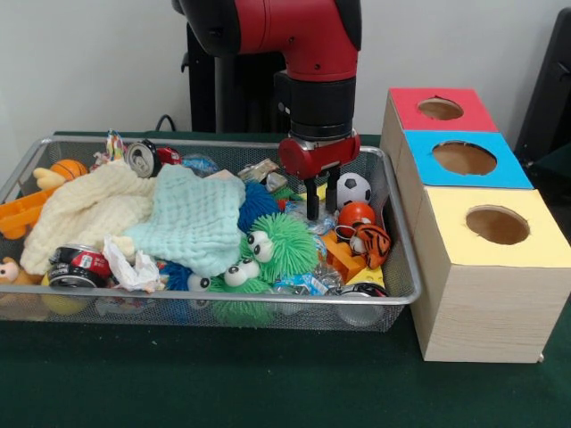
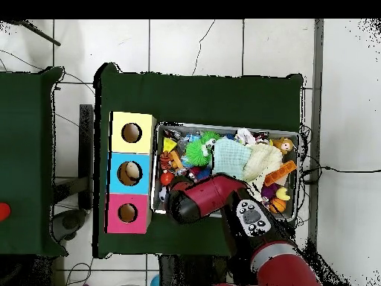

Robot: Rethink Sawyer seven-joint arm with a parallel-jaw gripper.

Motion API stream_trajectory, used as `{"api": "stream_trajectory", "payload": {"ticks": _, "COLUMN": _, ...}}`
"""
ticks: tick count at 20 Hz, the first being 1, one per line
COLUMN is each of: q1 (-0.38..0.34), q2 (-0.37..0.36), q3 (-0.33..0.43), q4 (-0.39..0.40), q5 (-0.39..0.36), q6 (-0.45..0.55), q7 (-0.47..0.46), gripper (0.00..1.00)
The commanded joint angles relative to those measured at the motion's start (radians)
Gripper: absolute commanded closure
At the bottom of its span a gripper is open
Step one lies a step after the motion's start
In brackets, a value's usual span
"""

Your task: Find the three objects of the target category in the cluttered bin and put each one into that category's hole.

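Observation:
My gripper (image 1: 312, 212) hangs low over the right part of the wire bin (image 1: 223, 299), its black fingers close together with nothing between them. Just right of it lie a small soccer ball (image 1: 354, 189), an orange ball (image 1: 357, 214) and a striped tiger toy (image 1: 372, 242). Green fuzzy toys with big eyes (image 1: 281, 245) sit to its left and front. A mint cloth (image 1: 201, 218) and a cream cloth (image 1: 89, 214) cover the middle and left. In the overhead view the arm (image 2: 205, 199) hides the gripper over the bin (image 2: 299, 135).
A wooden box stands right of the bin with a red hole (image 1: 440, 109), a blue hole (image 1: 464, 158) and a yellow hole (image 1: 497, 225). Cans (image 1: 143, 158) (image 1: 76, 266), crumpled paper (image 1: 129, 267) and orange plastic pieces (image 1: 22, 214) crowd the bin.

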Motion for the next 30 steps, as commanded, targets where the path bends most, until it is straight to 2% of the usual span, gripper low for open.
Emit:
{"api": "stream_trajectory", "payload": {"ticks": 1, "q1": -0.043, "q2": 0.127, "q3": 0.044, "q4": -0.104, "q5": -0.049, "q6": 0.049, "q7": -0.012, "gripper": 1.00}}
{"api": "stream_trajectory", "payload": {"ticks": 13, "q1": -0.119, "q2": -0.086, "q3": 0.148, "q4": 0.056, "q5": 0.052, "q6": 0.187, "q7": -0.051, "gripper": 1.00}}
{"api": "stream_trajectory", "payload": {"ticks": 22, "q1": -0.147, "q2": -0.159, "q3": 0.191, "q4": 0.105, "q5": 0.084, "q6": 0.245, "q7": -0.049, "gripper": 1.00}}
{"api": "stream_trajectory", "payload": {"ticks": 30, "q1": -0.136, "q2": -0.149, "q3": 0.184, "q4": 0.091, "q5": 0.071, "q6": 0.240, "q7": -0.027, "gripper": 1.00}}
